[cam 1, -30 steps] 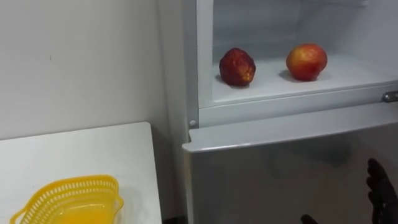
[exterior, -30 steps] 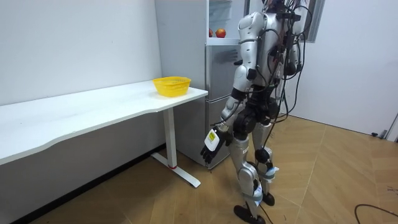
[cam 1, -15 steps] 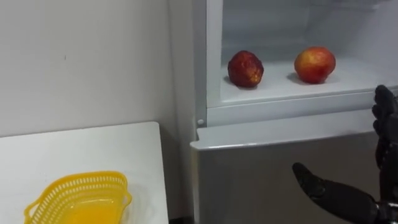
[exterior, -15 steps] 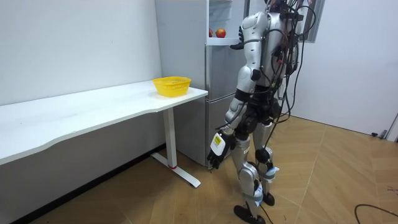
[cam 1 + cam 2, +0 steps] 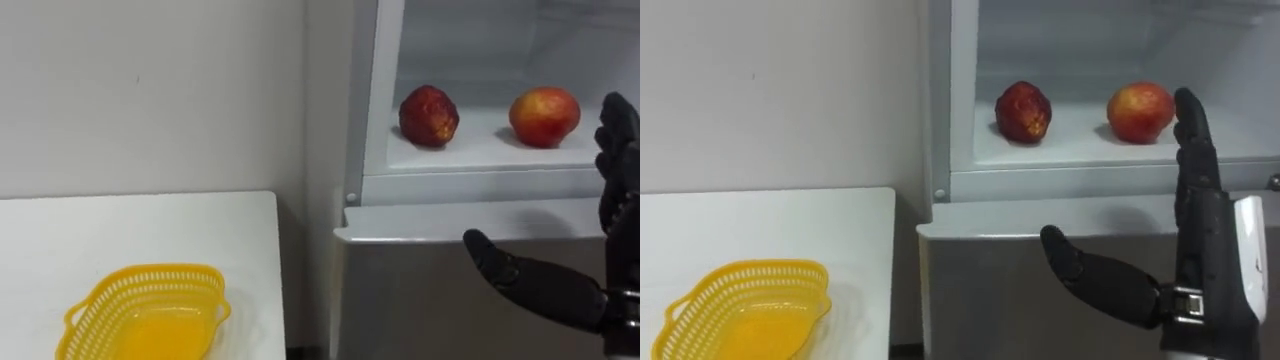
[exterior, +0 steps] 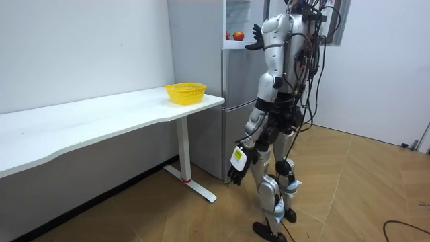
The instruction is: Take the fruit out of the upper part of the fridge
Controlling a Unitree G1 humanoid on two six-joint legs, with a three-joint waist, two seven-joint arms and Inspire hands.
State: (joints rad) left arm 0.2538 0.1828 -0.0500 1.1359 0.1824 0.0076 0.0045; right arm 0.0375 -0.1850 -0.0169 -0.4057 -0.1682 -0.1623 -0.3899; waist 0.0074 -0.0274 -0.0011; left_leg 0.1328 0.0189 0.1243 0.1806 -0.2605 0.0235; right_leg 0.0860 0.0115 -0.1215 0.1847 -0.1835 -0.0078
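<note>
My right robot hand (image 5: 1202,250) is raised in front of the open upper fridge compartment (image 5: 962,120), released, with fingers straight and thumb spread, holding nothing. Two fruits sit apart on the shelf (image 5: 1080,150): a dark red fruit (image 5: 1023,110) to the left and a red-yellow apple (image 5: 1139,111) just beside my fingertips. I'd take the apple. I'd clear the shelf's front lip, cup it from the side and close gently so it cannot roll back. The yellow basket (image 5: 740,268) sits on the tabletop (image 5: 770,220). My left robot hand (image 6: 236,163) hangs low by the leg; I cannot tell whether it is released or clenched.
</note>
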